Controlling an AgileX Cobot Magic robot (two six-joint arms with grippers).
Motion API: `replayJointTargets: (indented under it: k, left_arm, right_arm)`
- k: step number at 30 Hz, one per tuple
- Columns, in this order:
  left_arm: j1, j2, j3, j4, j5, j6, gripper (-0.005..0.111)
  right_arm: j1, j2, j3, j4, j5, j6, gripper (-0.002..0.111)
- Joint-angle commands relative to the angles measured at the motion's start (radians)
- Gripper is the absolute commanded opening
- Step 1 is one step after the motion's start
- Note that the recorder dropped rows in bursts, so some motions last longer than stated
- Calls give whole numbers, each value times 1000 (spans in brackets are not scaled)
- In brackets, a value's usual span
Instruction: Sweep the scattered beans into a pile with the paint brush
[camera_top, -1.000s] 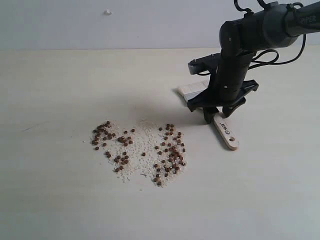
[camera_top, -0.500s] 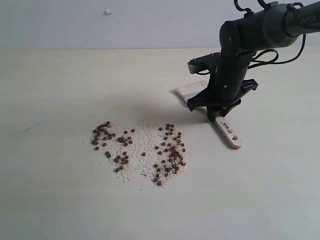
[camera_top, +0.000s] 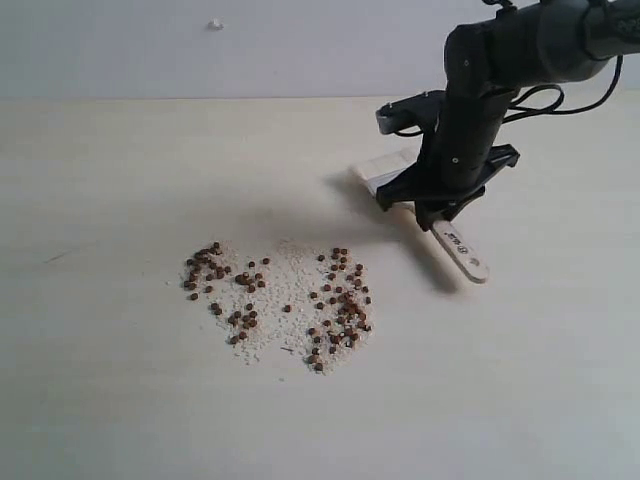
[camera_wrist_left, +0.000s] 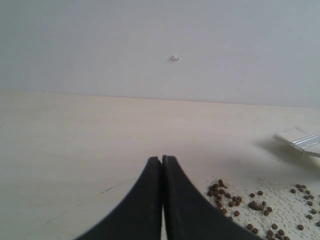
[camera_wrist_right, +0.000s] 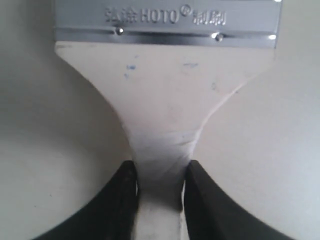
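Observation:
The beans (camera_top: 345, 305) lie scattered in two loose clusters on the pale table, mixed with off-white crumbs; some also show in the left wrist view (camera_wrist_left: 222, 194). The paint brush (camera_top: 460, 250) is held off the table behind and to the right of them, its handle end pointing toward the front right. My right gripper (camera_top: 432, 212) is shut on the narrow neck of the wooden handle (camera_wrist_right: 165, 100), just below the silver ferrule (camera_wrist_right: 165, 20). The bristles are visible. My left gripper (camera_wrist_left: 162, 159) is shut on nothing, high over the table left of the beans.
Off-white crumbs (camera_top: 290, 270) spread between the bean clusters. A grey wall (camera_top: 200, 50) with a small white speck (camera_top: 215, 24) rises behind the table's far edge. The brush ferrule (camera_wrist_left: 305, 142) shows at the edge of the left wrist view.
The right gripper has closed on the brush handle and risen with it. The brush has left the table and shifted slightly back and to the right. The beans have not moved.

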Motion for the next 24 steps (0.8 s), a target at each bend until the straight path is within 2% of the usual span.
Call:
replayJointTargets:
  k: [1,13,18,24]
  left_arm:
    - [-6,-6,3,0,-1,-2,0]
    - [-6,-6,3,0,-1,-2,0]
    - [-6,-6,3,0,-1,-2,0]
    - [-6,-6,3,0,-6,0,0]
  right_arm:
    - [-3,-50,-6,-11,22,-27,0]
    - [-3,-176,-6,9,233,-143,0]
    - [-1,-239,-6,114,363,-253,0]
    - [-1,-300,-6,210,367,-315,0]
